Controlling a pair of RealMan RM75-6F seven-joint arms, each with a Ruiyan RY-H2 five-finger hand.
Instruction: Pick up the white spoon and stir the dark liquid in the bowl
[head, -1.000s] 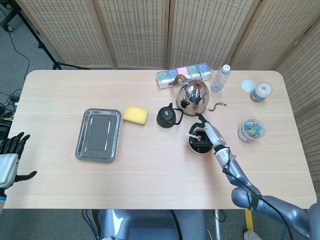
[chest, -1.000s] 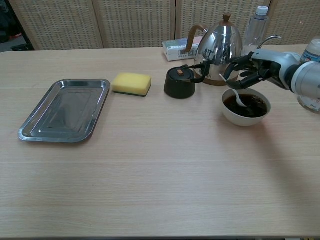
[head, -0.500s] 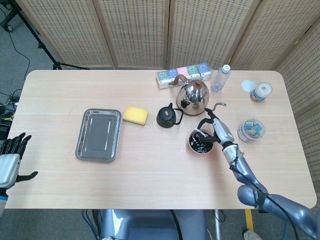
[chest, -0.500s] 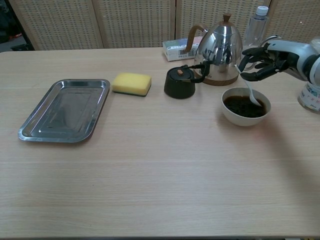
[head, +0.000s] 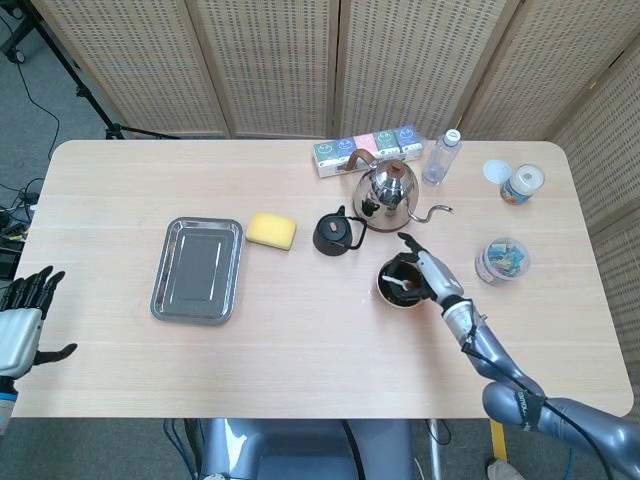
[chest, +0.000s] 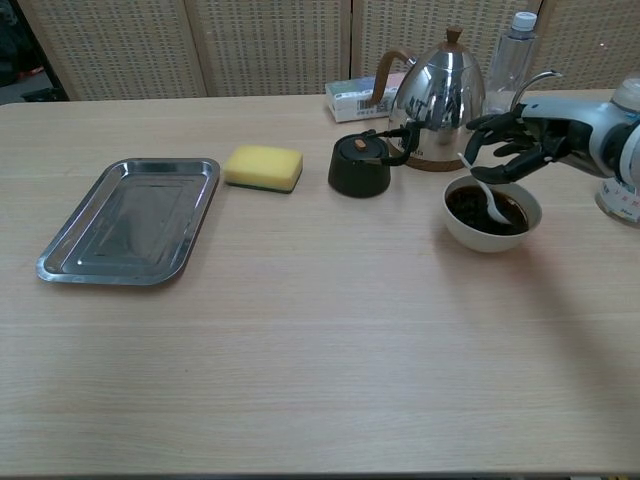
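A white bowl (chest: 462, 229) (head: 382, 293) of dark liquid stands right of the table's middle. My right hand (chest: 525, 147) (head: 425, 270) hovers over its far right side and pinches the handle of the white spoon (chest: 484, 193) (head: 400, 284). The spoon's scoop dips into the dark liquid. My left hand (head: 22, 320) hangs off the table's left edge with fingers apart, holding nothing; the chest view does not show it.
A steel kettle (chest: 440, 99) and a small black teapot (chest: 360, 165) stand just behind and left of the bowl. A yellow sponge (chest: 263, 167) and metal tray (chest: 132, 220) lie to the left. A water bottle (chest: 511, 55) and a box (head: 366, 152) stand at the back, and jars (head: 501, 260) at the right.
My right hand swung the spoon from the bowl's left side to the right rim, then back toward the middle of the liquid. The left hand stayed still.
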